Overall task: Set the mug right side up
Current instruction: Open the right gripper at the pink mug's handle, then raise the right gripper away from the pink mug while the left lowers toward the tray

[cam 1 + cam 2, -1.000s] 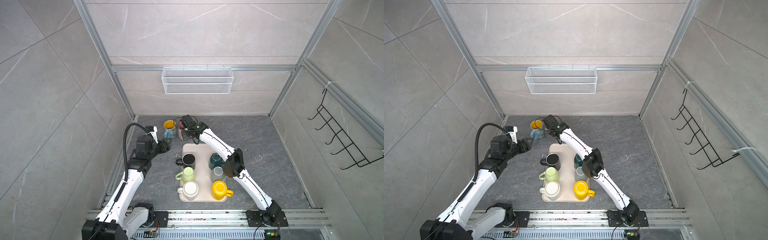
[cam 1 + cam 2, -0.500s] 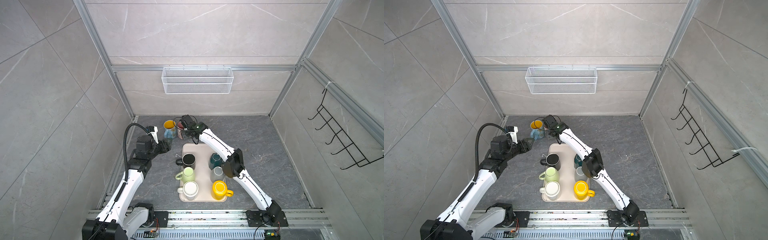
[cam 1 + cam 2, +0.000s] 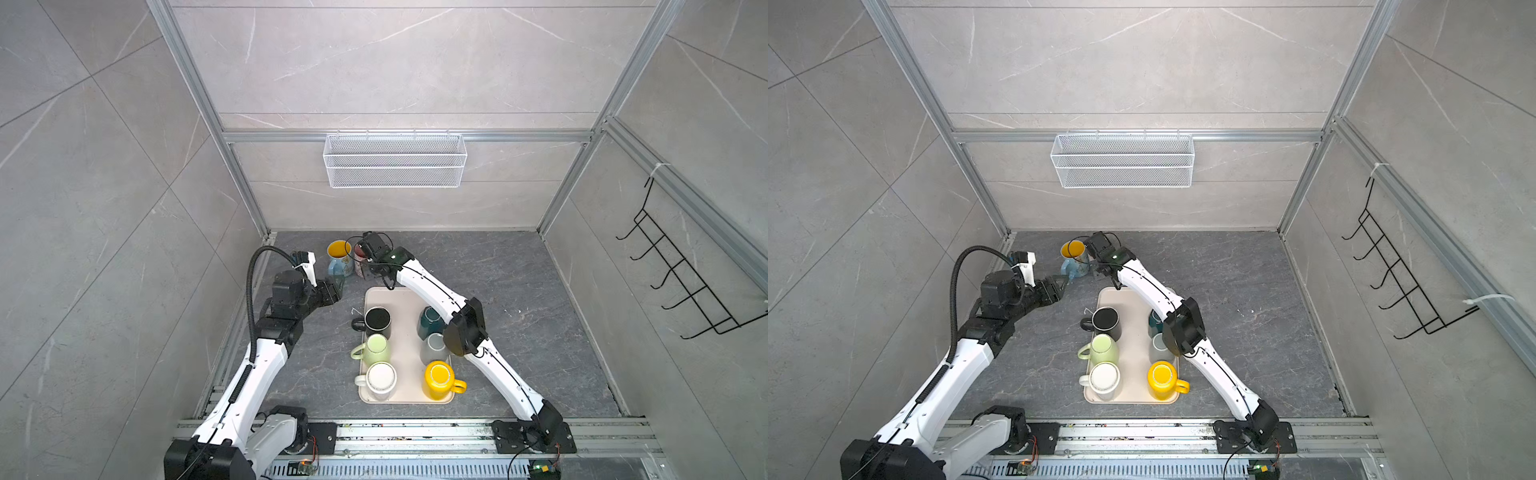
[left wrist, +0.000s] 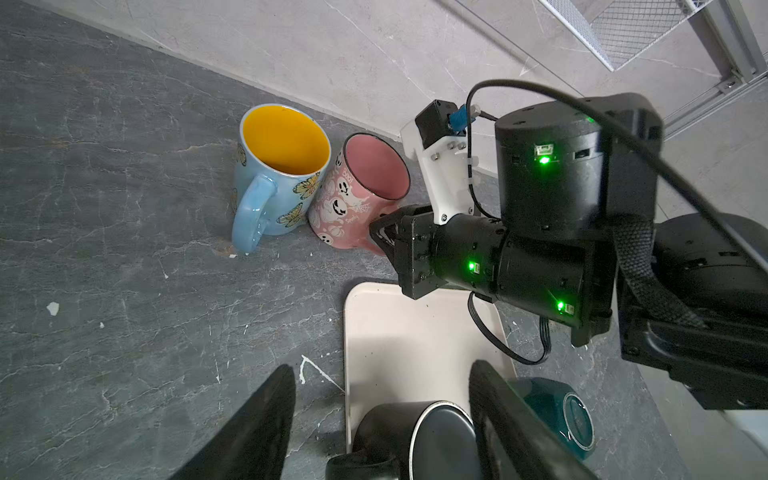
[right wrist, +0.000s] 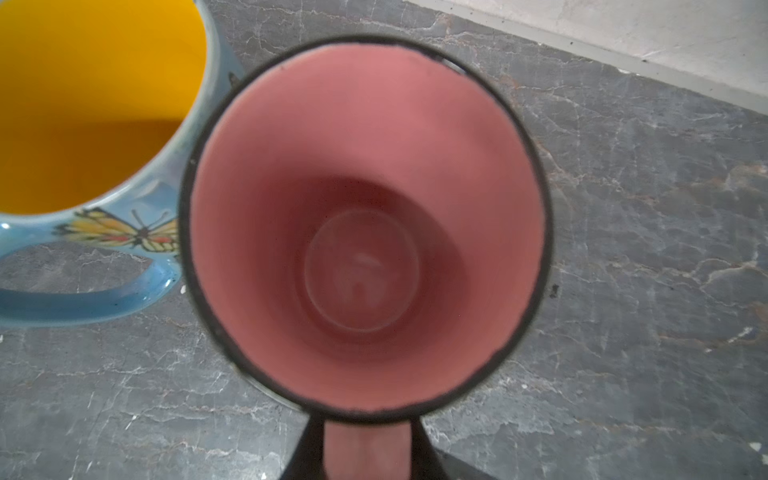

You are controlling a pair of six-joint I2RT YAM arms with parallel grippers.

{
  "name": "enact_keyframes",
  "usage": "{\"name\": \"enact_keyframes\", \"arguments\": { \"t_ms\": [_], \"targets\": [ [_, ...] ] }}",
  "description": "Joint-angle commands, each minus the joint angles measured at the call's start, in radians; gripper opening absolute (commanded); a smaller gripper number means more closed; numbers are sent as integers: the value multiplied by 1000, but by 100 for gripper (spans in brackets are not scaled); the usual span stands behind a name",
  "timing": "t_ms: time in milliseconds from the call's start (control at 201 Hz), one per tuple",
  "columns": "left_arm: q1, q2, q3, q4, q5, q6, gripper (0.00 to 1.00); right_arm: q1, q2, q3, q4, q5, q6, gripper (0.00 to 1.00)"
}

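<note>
A pink mug (image 4: 361, 195) with ghost drawings stands mouth up on the dark floor, touching a blue butterfly mug (image 4: 278, 178). My right gripper (image 5: 368, 449) is shut on the pink mug's handle, and its wrist view looks straight down into the pink mug (image 5: 365, 232). In a top view the right gripper (image 3: 368, 266) covers most of that mug (image 3: 358, 257). My left gripper (image 4: 382, 370) is open and holds nothing. The left gripper (image 3: 334, 291) hovers just left of the tray's far corner, short of the two mugs.
A beige tray (image 3: 405, 299) carries a black mug (image 3: 377, 322), a light green mug (image 3: 376, 349), a white mug (image 3: 380, 378), a yellow mug (image 3: 438, 378), a teal mug (image 3: 430, 326) and a grey mug (image 3: 434, 349). The back wall is close behind the blue mug (image 3: 340, 257).
</note>
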Motion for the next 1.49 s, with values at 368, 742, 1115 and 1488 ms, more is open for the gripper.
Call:
{"name": "enact_keyframes", "arguments": {
  "t_ms": [368, 742, 1115, 1488],
  "targets": [
    [5, -9, -5, 41, 22, -5, 69, 10, -9, 30, 70, 30, -5, 33],
    [6, -32, -15, 45, 21, -9, 69, 23, -29, 18, -4, -12, 39, 42],
    [5, -73, -45, 44, 20, -26, 69, 50, -61, 7, -44, -21, 44, 43],
    [5, -116, -17, -35, 22, -41, 69, 55, -141, -27, -126, 85, 49, 51]
  ]
}}
